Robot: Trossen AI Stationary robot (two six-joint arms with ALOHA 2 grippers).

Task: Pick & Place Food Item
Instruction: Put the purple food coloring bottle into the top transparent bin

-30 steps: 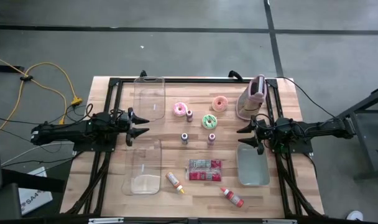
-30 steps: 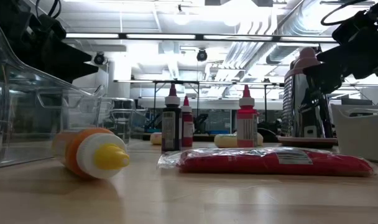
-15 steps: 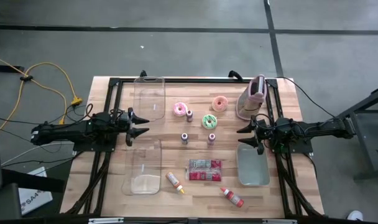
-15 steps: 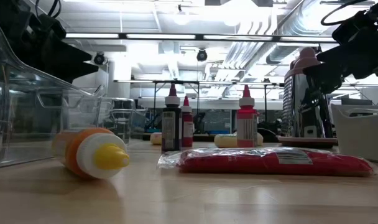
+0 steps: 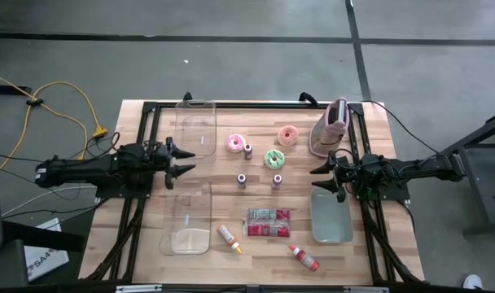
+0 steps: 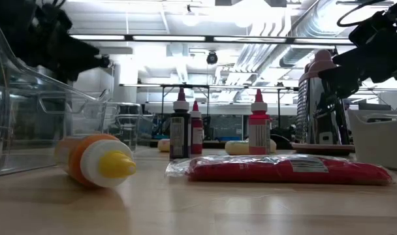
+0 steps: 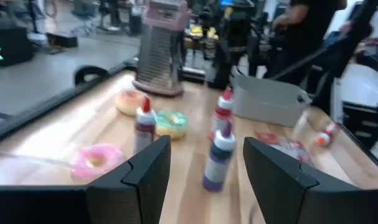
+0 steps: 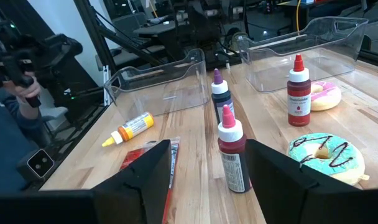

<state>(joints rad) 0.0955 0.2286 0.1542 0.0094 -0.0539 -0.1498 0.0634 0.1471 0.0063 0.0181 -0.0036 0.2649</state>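
Wooden slats make up the table. At its nine o'clock edge the left gripper hangs level, fingers spread and holding nothing, between two clear bins. The likeliest food item is the pink donut, toward twelve o'clock of centre, with a green-iced donut and a peach one further right.

To do this step well, I judge the left arm should reach out above the small bottles, tip its fingers down over the pink donut, straddle the ring and close gently, since icing smears and soft dough dents.

At three o'clock the right gripper waits, fingers apart and empty, beside a grey tub.

No label on the bottles or the red packet is legible.
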